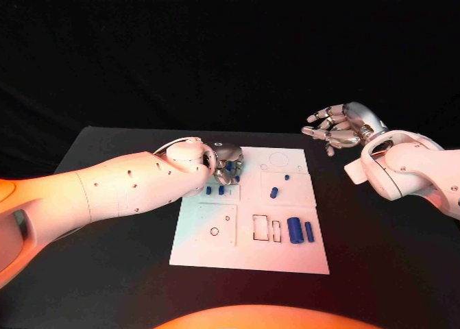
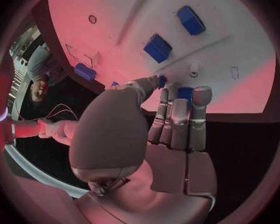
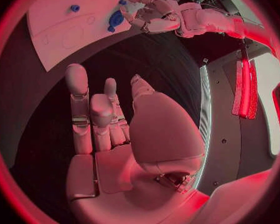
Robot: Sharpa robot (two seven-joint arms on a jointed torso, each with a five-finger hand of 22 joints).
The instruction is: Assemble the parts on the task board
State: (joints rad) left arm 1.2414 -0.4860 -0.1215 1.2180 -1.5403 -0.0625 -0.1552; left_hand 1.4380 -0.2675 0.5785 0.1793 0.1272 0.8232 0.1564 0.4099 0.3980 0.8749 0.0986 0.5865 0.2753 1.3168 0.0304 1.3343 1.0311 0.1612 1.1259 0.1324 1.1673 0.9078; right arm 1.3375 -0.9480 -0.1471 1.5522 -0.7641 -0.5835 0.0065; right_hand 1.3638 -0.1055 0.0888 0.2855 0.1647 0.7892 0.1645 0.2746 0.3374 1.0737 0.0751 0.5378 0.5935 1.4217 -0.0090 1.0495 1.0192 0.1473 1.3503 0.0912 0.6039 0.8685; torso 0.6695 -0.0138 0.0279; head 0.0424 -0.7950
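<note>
Table: black surface (image 1: pixel 111 288) under a dark backdrop, with the white task board (image 1: pixel 251 255) lying at its middle.
Near edge of board: two long blue parts (image 1: pixel 295 230) lie side by side at the board's right, just beside outlined rectangular slots (image 1: pixel 260 227); small ring marks sit to their left.
Middle of board: two small blue parts rest in the right-centre panel, the smaller just beyond the other.
Left hand (image 1: pixel 225 163): low over the board's far-left panel, fingers curled down among several blue parts (image 1: pixel 219 191); the wrist camera shows a fingertip touching a small blue piece (image 2: pixel 162 79), but whether it is actually pinched cannot be told.
Far corner of board: faint circular outlines (image 1: pixel 278 160) mark the far-right panel.
Right hand (image 1: pixel 335 128): raised off the board beyond its far-right corner, fingers apart and loosely bent, grasping nothing.
</note>
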